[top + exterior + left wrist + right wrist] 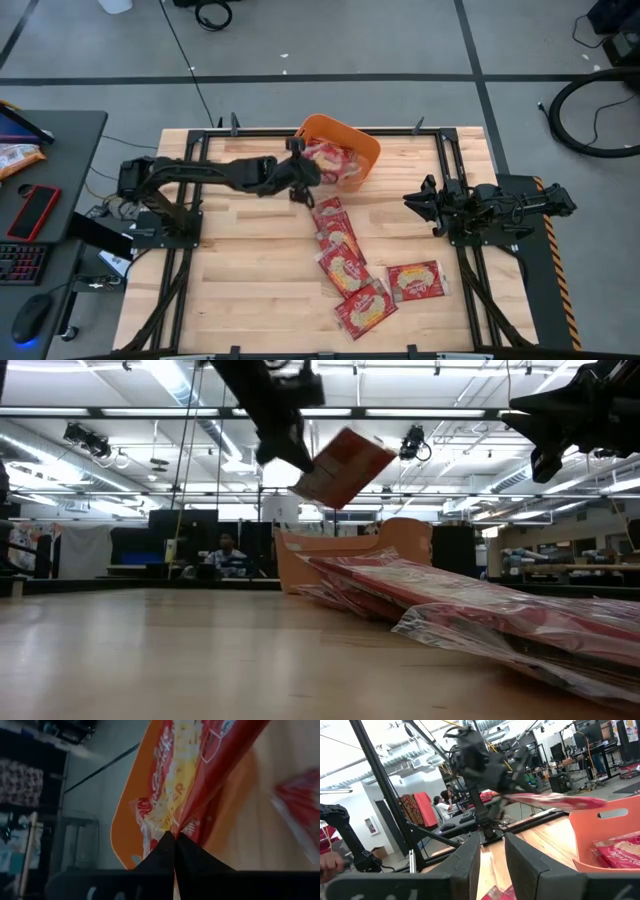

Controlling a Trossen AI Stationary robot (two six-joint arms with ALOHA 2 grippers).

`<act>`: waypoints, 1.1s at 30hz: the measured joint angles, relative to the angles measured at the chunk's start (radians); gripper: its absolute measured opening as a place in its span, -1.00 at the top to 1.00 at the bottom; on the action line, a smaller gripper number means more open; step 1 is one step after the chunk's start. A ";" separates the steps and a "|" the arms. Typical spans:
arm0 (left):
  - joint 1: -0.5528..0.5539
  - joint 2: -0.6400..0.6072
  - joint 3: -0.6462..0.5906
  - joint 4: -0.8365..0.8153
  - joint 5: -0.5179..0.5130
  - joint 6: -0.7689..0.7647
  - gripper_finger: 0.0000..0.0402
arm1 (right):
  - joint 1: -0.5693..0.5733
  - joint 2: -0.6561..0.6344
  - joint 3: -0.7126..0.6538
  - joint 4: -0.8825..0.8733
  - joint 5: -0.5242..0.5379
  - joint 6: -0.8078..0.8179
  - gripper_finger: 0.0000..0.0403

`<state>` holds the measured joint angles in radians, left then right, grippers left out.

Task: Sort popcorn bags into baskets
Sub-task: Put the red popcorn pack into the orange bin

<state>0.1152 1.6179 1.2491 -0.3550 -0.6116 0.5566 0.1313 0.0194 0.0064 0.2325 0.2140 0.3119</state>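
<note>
My left gripper (pixel 300 178) is shut on one red popcorn bag (pixel 345 465), held in the air over the near-left rim of the orange basket (pixel 345 140). The basket sits at the table's far middle, and another red bag (pixel 620 851) lies inside it. Several more popcorn bags (pixel 342 255) lie flat on the table in an overlapping row running from the basket toward the near edge, with one (pixel 415 282) to their right. My right gripper (pixel 425 203) waits open at the table's right side, touching nothing. My left gripper pinches the popcorn bag by its edge (pixel 172 827) between the two shut fingertips (pixel 162 847). The fingers reach in from the table's left. The bag is lifted clear and sticks out beyond the fingers, tilted, above the basket's rim (pixel 400 525).
The table's left half and near-left corner are bare wood (pixel 240 260). Metal frame rails (pixel 175 280) run along both sides of the table. A desk with a keyboard and mouse (pixel 30 250) stands off the left edge. People sit in the room beyond (pixel 228 550).
</note>
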 joint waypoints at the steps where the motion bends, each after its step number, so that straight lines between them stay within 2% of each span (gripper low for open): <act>1: 0.018 0.019 0.000 0.034 0.013 -0.003 1.00 | 0.000 0.000 0.000 0.000 0.000 0.000 0.52; 5: 0.082 0.120 0.000 0.158 0.022 0.009 0.99 | 0.000 0.000 0.000 0.000 0.000 0.000 0.52; 10: 0.160 0.243 0.000 0.295 -0.047 0.061 0.92 | 0.000 0.000 0.000 0.000 0.000 0.000 0.52; 14: 0.196 0.278 -0.001 0.248 -0.061 0.083 0.71 | 0.000 0.000 0.000 0.000 0.000 0.000 0.52; 16: 0.191 0.279 -0.001 0.217 -0.033 0.084 0.59 | 0.000 0.000 0.000 0.000 0.000 0.000 0.52; 21: 0.125 0.234 -0.001 0.146 0.084 0.090 0.34 | 0.000 0.000 0.000 0.000 0.000 0.000 0.52; 26: -0.001 0.183 -0.001 0.054 0.262 0.150 0.27 | 0.000 0.000 0.000 0.000 0.000 0.000 0.52; 33: -0.196 0.181 0.000 -0.026 0.299 0.127 0.26 | 0.000 0.000 0.000 0.000 0.000 0.000 0.52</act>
<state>-0.0808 1.7987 1.2488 -0.3806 -0.3126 0.6833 0.1311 0.0193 0.0063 0.2329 0.2142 0.3119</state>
